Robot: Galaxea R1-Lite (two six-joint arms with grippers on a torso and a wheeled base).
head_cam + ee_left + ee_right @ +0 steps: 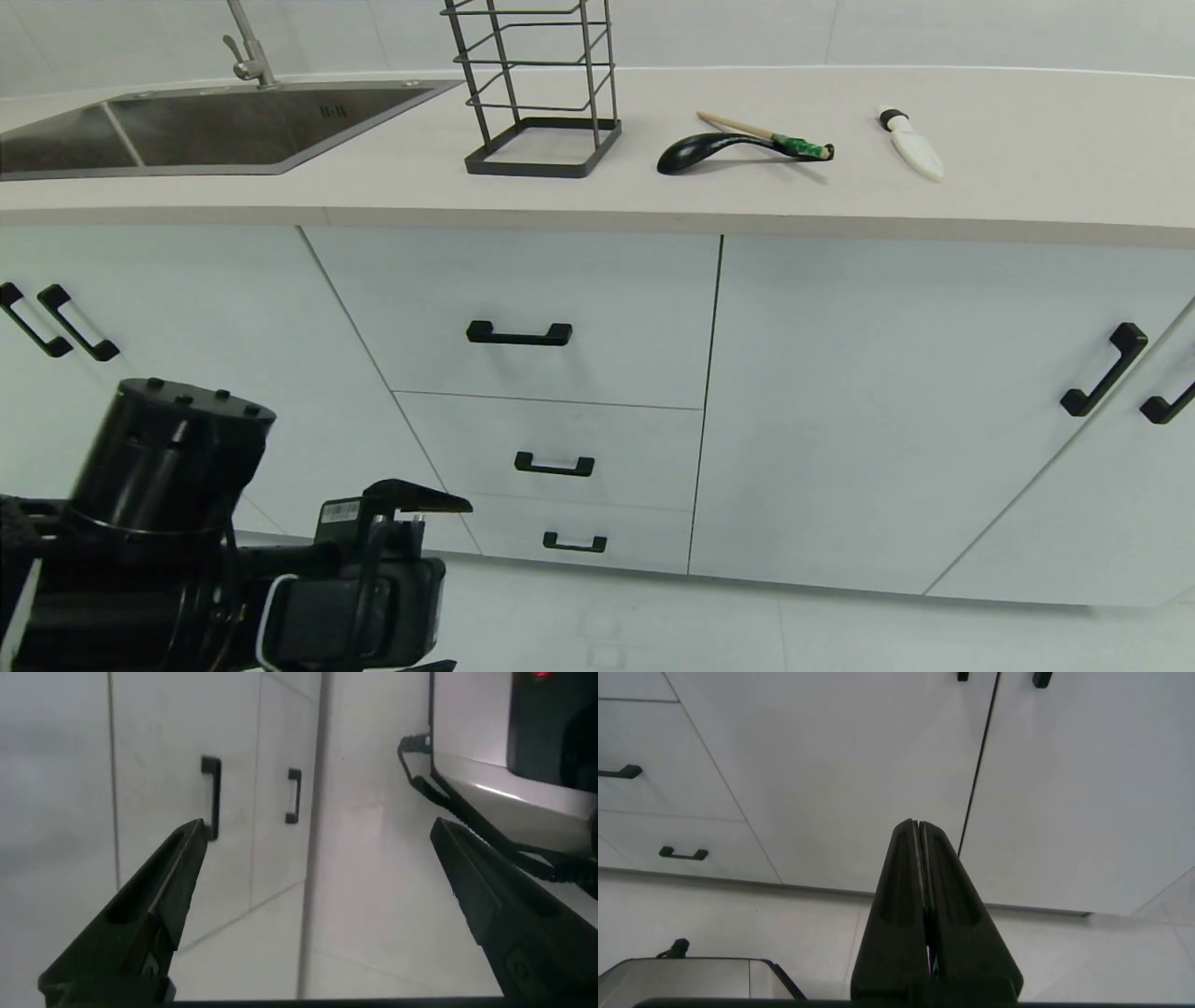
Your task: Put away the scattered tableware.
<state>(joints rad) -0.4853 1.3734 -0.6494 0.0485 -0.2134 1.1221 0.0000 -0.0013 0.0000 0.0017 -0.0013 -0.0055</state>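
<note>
Raising an arm from beside the white cabinet doors (887, 392) up to bench height looks to us like the step in hand. The left claw (316, 831) hangs released with its fingers spread, and the right claw (918, 826) is clenched on nothing, both well below the pale bench (1027, 196). We would open the right claw first, then close across the handle of the glossy black curved spoon (695, 151), which seems to touch the wooden chopsticks with a green band (761, 133). The white tapered utensil with a black collar (913, 147) lies apart, to their right. The dark wire rack (541, 103), near the spoon's left, shows nothing inside the part we see. The steel sink (215, 117) sits farther left, and the drawers (518, 308) are shut, so their contents are hidden.
</note>
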